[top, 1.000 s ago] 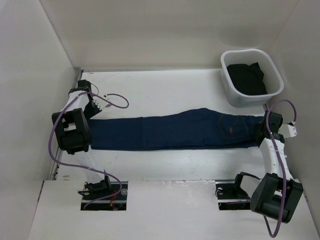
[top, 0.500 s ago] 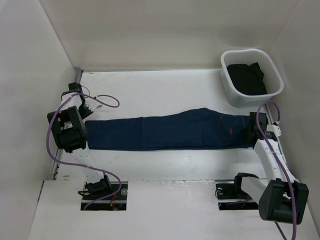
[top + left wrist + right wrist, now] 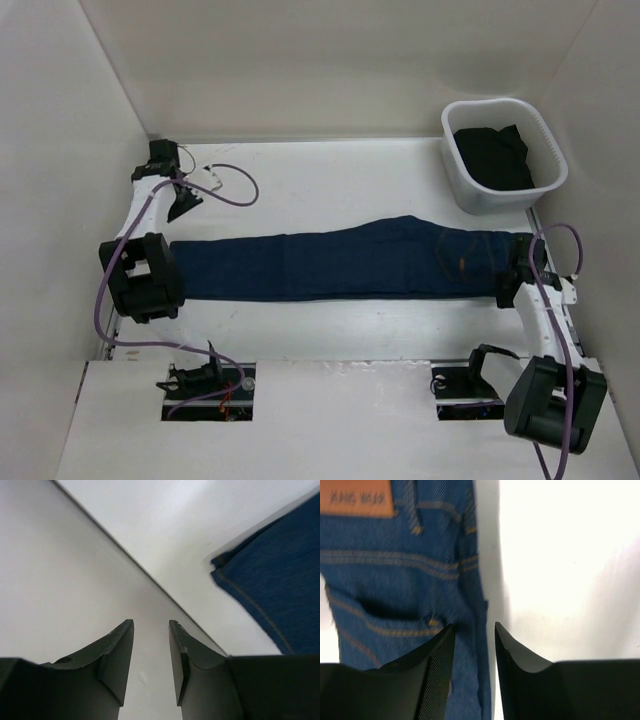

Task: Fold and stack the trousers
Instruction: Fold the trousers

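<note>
Left gripper [image 3: 150,625] hangs with its 2 dark fingers only narrowly apart and nothing between them, off beyond the far-left end of the dark navy-blue denim trousers [image 3: 340,262], whose leg hems [image 3: 222,569] show just to one side in its wrist view. Right gripper [image 3: 472,627] has the same narrow, empty gap and sits low over the side edge by the back pocket, below the tan leather patch [image 3: 359,499]. The trousers lie flat and lengthwise across the white table [image 3: 330,190], legs apparently laid 1 on the other, waist to the right, close to the white plastic basket [image 3: 490,203] holding a dark garment. The step in hand looks like taking both ends for a crosswise fold: the left fingers should widen, come in onto the hem and catch both layers; the right should seat over the thick side edge before closing, so neither layer slips
</note>
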